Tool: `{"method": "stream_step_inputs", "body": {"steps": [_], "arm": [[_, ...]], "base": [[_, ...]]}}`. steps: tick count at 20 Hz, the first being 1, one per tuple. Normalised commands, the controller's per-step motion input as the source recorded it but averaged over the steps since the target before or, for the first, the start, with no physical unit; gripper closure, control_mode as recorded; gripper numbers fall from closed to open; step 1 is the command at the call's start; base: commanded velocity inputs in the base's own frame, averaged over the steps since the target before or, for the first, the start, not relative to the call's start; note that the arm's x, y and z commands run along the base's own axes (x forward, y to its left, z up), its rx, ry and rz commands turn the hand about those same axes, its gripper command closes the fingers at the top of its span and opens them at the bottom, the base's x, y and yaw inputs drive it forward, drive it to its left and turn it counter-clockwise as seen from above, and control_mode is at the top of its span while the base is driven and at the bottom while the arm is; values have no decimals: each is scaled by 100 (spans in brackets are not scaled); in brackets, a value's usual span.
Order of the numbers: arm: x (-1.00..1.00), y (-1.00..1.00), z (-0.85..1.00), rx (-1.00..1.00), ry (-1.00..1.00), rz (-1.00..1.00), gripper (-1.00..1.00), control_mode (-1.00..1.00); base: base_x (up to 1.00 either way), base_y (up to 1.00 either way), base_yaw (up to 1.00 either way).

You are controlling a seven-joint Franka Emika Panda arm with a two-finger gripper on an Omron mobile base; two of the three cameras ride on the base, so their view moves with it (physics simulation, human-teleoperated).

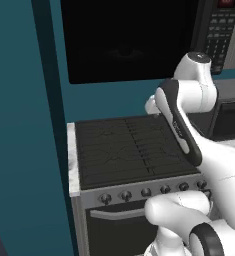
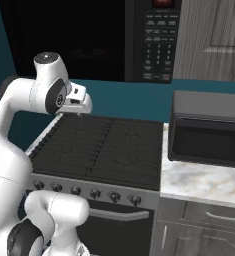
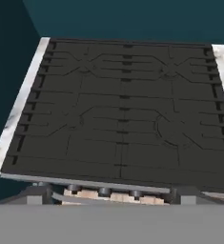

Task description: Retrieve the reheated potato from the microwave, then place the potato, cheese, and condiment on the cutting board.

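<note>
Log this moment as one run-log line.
phase: start | gripper: open, empty, above stove | microwave: door shut | potato: not retrieved

The white Franka Panda arm with dark joints (image 2: 19, 130) rises from its rounded base segment low in front, climbs steeply, then bends at a high elbow and folds forward. Its wrist turns downward, so the hand looks straight down. The white two-finger gripper (image 2: 79, 111) hangs at the end of the wrist, pointing down, with its jaws spread wide and nothing between them. In the left base view the upper link (image 1: 181, 122) slants up and back, its dark stripe facing the camera.
</note>
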Motion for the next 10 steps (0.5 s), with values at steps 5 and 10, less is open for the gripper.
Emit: {"method": "stream_step_inputs", "body": {"steps": [5, 10], "arm": [[-20, -15, 33, 3, -25, -1, -100, -100], [-12, -26, 50, 7, -4, -8, -100, -100]], "base": [[0, 0, 0], [0, 0, 0]]}}
